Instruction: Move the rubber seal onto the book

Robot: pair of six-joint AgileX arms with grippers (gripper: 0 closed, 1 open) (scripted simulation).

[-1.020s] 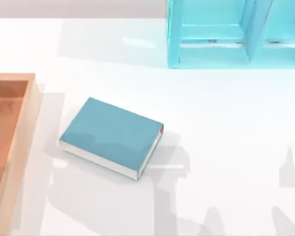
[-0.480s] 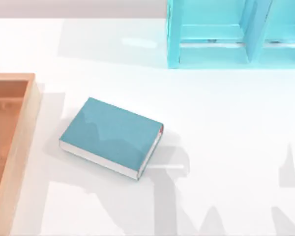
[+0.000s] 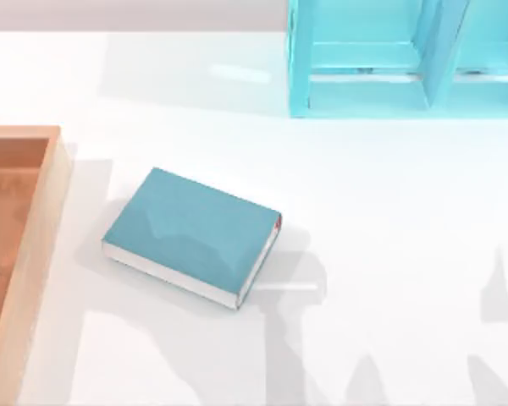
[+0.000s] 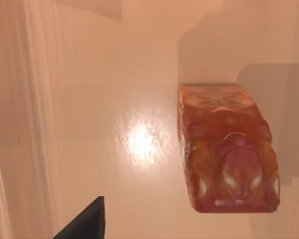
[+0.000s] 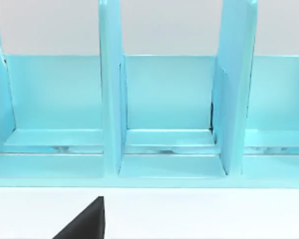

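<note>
1. We see the rubber seal [image 4: 226, 149] in our left wrist view, standing on the glossy orange-brown floor of a wooden tray [image 3: 35, 254]. That tray sits at the tabletop's left edge in the top view.

2. Our left gripper hangs above the seal, looking down on its reddish rounded top. One dark fingertip [image 4: 84, 221] shows at the frame edge, well apart from the seal, so nothing appears to be held. We cannot tell how wide the fingers stand.

3. We judge the seal light, stiff and compact. Its mottled flanks look smooth, perhaps slippery, so we would pinch the two long flat sides below the rounded top rather than the dome itself.

4. The book [image 3: 190, 235] lies flat on the white tabletop [image 3: 389, 220], just beside the tray and skewed to the table edges. Its broad teal cover is bare and level, a steady landing place.

5. Our right arm is parked facing a light-blue shelf unit [image 5: 169, 114] at the tabletop's far right. We cannot tell how its gripper is set.

6. The tray wall between seal and book calls for a clear lift first.
</note>
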